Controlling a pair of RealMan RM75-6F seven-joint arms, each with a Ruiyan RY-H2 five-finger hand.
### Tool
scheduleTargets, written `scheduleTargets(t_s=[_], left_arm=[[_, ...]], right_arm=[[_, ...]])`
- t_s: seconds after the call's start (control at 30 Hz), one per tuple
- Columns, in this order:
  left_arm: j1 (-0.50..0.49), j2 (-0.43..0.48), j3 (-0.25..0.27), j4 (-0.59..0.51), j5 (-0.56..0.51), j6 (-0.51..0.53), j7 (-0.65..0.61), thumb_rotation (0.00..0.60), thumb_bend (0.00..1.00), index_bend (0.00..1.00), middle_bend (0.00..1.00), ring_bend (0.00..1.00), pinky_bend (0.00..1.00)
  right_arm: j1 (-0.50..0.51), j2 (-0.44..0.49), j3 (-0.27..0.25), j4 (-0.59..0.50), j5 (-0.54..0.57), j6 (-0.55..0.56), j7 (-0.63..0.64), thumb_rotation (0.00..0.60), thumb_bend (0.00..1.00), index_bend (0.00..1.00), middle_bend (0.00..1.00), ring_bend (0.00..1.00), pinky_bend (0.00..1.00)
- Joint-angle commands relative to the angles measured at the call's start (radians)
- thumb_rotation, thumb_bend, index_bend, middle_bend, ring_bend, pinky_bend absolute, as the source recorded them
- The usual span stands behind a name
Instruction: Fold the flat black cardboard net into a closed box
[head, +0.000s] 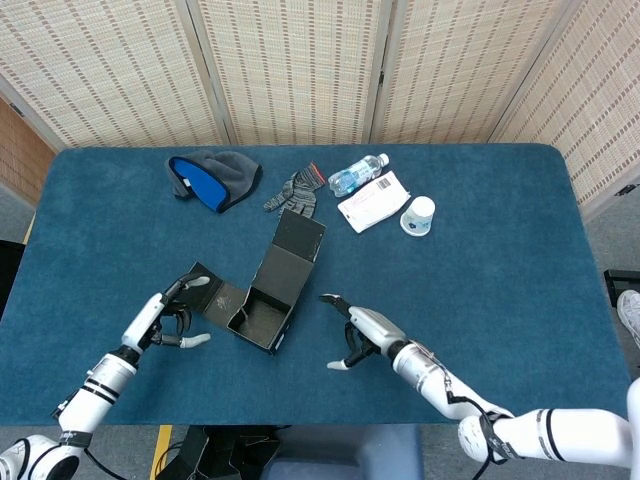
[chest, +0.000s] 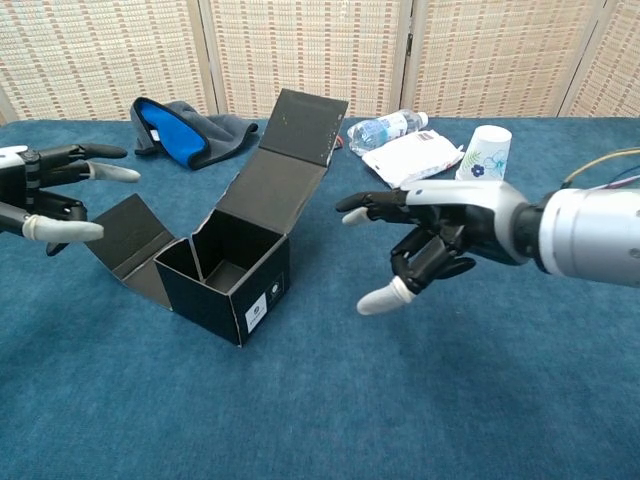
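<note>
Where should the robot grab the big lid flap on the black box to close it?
Probably the lid flap's free top edge, reached by the right hand from the right. The flap stands up and leans back behind the open black box, with its far end bent forward, so that edge is bare and easiest to pinch and swing down. Both hands are empty now.

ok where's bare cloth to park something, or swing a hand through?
Free: the table's whole right side beyond the paper cup, and the front edge behind both hands. Crowded: the far middle row of beanie, glove, bottle, packet, and around the black box between left hand and right hand.
</note>
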Motion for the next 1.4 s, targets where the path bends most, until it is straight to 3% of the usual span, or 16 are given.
scheduleTargets(t_s=[0.03, 0.33, 0.5, 0.63, 0.8, 1.1, 1.23, 1.4], left_arm=[[0.009, 0.012, -0.004, -0.012, 0.001, 0.01, 0.005, 0.6, 0.09, 0.1, 0.17, 0.64, 0.69], [0.038, 0.051, -0.014, -0.048, 0.002, 0.038, 0.007, 0.6, 0.09, 0.1, 0.17, 0.64, 0.69], [0.05, 0.066, -0.016, -0.057, 0.005, 0.045, -0.001, 0.6, 0.09, 0.1, 0.17, 0.64, 0.69], [0.056, 0.072, -0.019, -0.054, 0.003, 0.04, -0.011, 0.6, 0.09, 0.1, 0.17, 0.64, 0.69], [0.058, 0.07, -0.023, -0.048, 0.007, 0.038, -0.023, 0.6, 0.09, 0.1, 0.17, 0.63, 0.69], [0.051, 0.056, -0.029, -0.036, 0.027, 0.03, -0.037, 0.6, 0.09, 0.1, 0.17, 0.63, 0.69], [0.05, 0.055, -0.03, -0.035, 0.033, 0.03, -0.04, 0.6, 0.09, 0.1, 0.17, 0.63, 0.69], [0.054, 0.06, -0.029, -0.041, 0.042, 0.039, -0.043, 0.6, 0.09, 0.1, 0.17, 0.63, 0.69]], right_arm=[[0.059, -0.076, 0.052, 0.075, 0.083, -0.059, 0.025, 0.6, 0.05, 0.0, 0.0, 0.65, 0.99], [0.201, -0.164, 0.152, 0.227, 0.251, -0.165, 0.029, 0.6, 0.04, 0.0, 0.0, 0.64, 0.99], [0.275, -0.175, 0.174, 0.327, 0.286, -0.218, 0.012, 0.6, 0.04, 0.0, 0.0, 0.64, 0.98], [0.308, -0.17, 0.163, 0.369, 0.281, -0.238, -0.015, 0.6, 0.04, 0.0, 0.0, 0.64, 0.98], [0.266, -0.155, 0.127, 0.334, 0.209, -0.183, -0.031, 0.6, 0.04, 0.0, 0.0, 0.64, 0.99], [0.099, -0.168, 0.068, 0.252, -0.005, 0.005, 0.005, 0.6, 0.0, 0.0, 0.0, 0.64, 0.98], [0.071, -0.2, 0.048, 0.268, -0.024, 0.011, 0.017, 0.6, 0.0, 0.0, 0.0, 0.64, 0.99], [0.068, -0.271, 0.059, 0.326, -0.029, 0.013, 0.016, 0.6, 0.0, 0.0, 0.0, 0.64, 0.99]])
